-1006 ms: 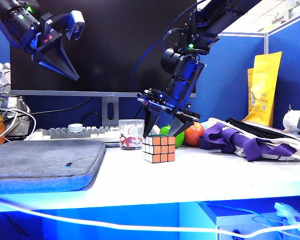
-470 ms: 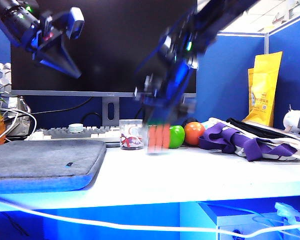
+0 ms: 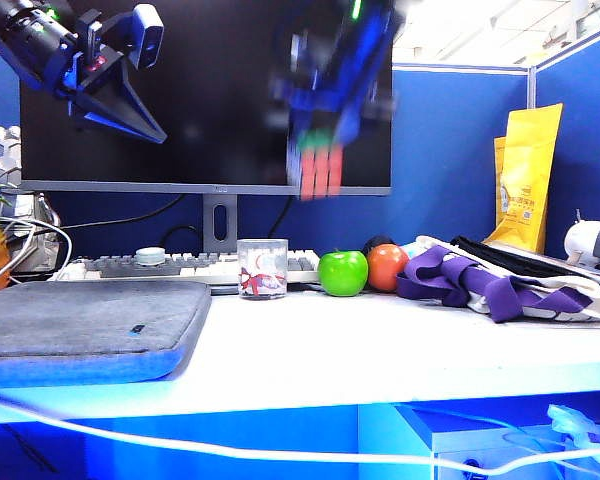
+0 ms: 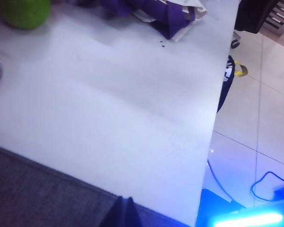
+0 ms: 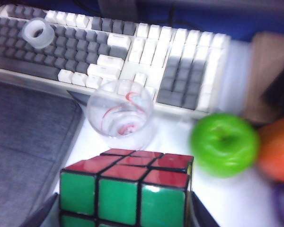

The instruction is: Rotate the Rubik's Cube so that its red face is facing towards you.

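The Rubik's Cube [image 3: 319,166] hangs blurred high above the table in front of the monitor, held in my right gripper [image 3: 321,150]. In the exterior view its reddish squares face the camera. In the right wrist view the cube [image 5: 125,191] sits between the two dark fingers [image 5: 43,213], its green side toward the lens and the red face [image 5: 132,166] on the side away from the wrist. My right gripper [image 5: 123,218] is shut on it. My left gripper [image 3: 154,131] is up at the far left, shut and empty; its closed tips [image 4: 124,204] hover over the grey pad's edge.
On the table stand a glass cup [image 3: 262,268], a green apple [image 3: 342,272] and an orange [image 3: 387,267], in front of a keyboard [image 3: 170,265]. A grey pad [image 3: 90,325] lies at the left and purple cloth [image 3: 480,282] at the right. A yellow bag [image 3: 526,180] stands behind.
My right gripper has lifted the cube off the table, from beside the glass up in front of the monitor. The left gripper has barely moved.
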You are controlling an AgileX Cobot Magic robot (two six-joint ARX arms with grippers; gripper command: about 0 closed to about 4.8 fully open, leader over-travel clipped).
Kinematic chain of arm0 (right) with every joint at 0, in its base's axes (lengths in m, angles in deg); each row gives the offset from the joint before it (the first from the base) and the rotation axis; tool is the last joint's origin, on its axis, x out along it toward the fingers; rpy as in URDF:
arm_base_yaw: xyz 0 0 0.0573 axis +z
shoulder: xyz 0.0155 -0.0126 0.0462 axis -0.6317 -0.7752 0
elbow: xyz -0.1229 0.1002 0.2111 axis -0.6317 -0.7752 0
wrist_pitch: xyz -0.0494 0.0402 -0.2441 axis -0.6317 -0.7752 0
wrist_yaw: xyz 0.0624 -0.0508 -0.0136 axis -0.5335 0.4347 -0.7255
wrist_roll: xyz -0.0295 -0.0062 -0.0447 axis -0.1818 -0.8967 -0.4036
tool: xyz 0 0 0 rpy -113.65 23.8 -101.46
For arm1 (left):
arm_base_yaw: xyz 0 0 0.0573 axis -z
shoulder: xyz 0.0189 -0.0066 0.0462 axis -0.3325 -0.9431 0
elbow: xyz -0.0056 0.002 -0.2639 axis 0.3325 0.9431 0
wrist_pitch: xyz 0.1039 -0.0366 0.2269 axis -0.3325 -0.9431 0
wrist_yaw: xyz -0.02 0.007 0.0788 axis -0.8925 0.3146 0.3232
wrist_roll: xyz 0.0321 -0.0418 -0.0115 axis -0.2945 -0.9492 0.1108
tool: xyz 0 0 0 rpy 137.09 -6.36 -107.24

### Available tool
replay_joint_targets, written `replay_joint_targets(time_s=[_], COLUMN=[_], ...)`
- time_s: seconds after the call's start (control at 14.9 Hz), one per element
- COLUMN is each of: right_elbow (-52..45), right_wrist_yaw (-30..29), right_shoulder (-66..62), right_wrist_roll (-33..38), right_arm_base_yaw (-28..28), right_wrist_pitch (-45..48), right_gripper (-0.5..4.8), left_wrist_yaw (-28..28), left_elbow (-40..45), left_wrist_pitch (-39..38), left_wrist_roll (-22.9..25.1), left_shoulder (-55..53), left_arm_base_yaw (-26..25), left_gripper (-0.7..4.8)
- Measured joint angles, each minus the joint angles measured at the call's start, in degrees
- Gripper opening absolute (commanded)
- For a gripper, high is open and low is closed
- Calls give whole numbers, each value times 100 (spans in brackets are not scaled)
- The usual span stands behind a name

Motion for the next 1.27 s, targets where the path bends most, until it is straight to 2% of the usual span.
replay_joint_targets(time_s=[0.2,0.34,0.47,0.6,0.67,0.74,0.8,0.94,1.14,1.27], right_elbow=[-15,-1043,-3574,-5851,-6898,-7777,-8319,-8526,-8513,-8511], right_wrist_yaw=[52,57,85,76,105,376,498,793,901,970], right_shoulder=[1279,2332,3536,4457,4675,4516,4260,3652,2826,2330], right_wrist_roll=[-295,-433,-258,127,431,737,979,1283,1342,1340], right_arm_base_yaw=[46,44,92,142,164,151,138,221,389,398], right_wrist_pitch=[59,208,1303,3106,4129,5077,5582,6271,7405,7726], right_gripper=[76,76,75,72,72,72,72,72,72,72], left_wrist_yaw=[-59,-385,-409,-417,-415,-424,-422,-459,-479,-479], left_elbow=[0,0,0,0,0,0,0,0,0,0], left_wrist_pitch=[-2,11,2,-13,-11,0,13,24,107,129], left_wrist_roll=[-13,-13,-13,-13,-13,-11,-13,-13,-13,-13], left_shoulder=[0,0,0,0,2,2,4,2,9,9], left_arm_base_yaw=[9,9,11,13,9,24,31,129,197,227], left_gripper=[-5,-5,-5,-5,-5,-5,-5,-5,-5,-5])
